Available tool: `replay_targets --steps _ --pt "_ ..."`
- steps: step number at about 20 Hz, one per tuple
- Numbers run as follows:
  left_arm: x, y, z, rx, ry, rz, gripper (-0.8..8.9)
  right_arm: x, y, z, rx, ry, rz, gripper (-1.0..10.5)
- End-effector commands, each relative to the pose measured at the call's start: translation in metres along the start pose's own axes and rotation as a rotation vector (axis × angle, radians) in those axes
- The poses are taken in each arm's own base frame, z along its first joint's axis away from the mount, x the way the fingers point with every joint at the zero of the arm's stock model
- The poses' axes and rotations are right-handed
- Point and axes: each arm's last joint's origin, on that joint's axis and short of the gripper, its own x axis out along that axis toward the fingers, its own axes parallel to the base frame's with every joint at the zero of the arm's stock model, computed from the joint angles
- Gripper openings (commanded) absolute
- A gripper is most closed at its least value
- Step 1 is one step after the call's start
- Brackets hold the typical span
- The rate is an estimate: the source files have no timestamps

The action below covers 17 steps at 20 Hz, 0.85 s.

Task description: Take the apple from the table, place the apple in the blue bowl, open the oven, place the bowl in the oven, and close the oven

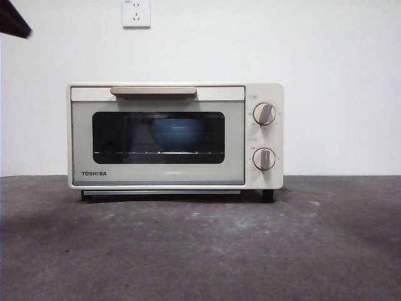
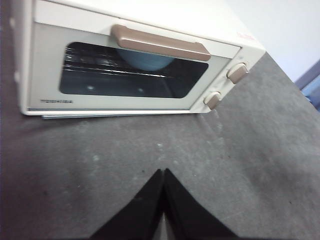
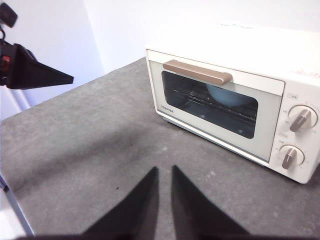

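Observation:
The cream-white oven (image 1: 263, 132) stands at the back of the table (image 1: 200, 251) with its door closed and its beige handle (image 1: 153, 91) up. Behind the dark glass sits the blue bowl (image 1: 178, 133) on the rack, also seen as the blue bowl (image 2: 145, 59) and the blue bowl (image 3: 227, 96) from the wrists. The apple is hidden from every view. My left gripper (image 2: 163, 172) is shut and empty, hanging above the table in front of the oven. My right gripper (image 3: 164, 170) hovers off the oven's right front, its jaws a narrow gap apart, holding nothing.
A white wall with a power socket (image 1: 136, 12) rises behind the oven. The black tip of an arm (image 1: 12, 22) shows at the top left corner. Bare grey table stretches in front of the oven and to both sides.

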Motion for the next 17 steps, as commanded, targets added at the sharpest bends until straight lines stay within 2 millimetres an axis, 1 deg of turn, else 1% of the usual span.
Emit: replay_targets --steps 1,5,9,12,17 --pt "-0.009 -0.004 0.002 0.033 -0.024 -0.003 0.07 0.000 0.002 0.002 -0.028 -0.008 0.020 0.0" --pt "-0.016 -0.006 0.001 0.039 -0.040 -0.008 0.07 0.000 0.002 0.002 -0.029 -0.011 0.008 0.0" --pt "-0.017 -0.007 0.001 0.039 -0.041 -0.009 0.07 0.000 -0.002 0.003 -0.026 -0.028 -0.103 0.0" --pt "-0.017 -0.007 0.000 0.038 -0.040 -0.008 0.07 -0.001 -0.002 0.003 -0.025 -0.036 -0.126 0.0" --pt "-0.016 -0.007 0.000 0.038 -0.039 -0.008 0.07 -0.010 -0.005 0.006 -0.016 -0.084 -0.180 0.0"
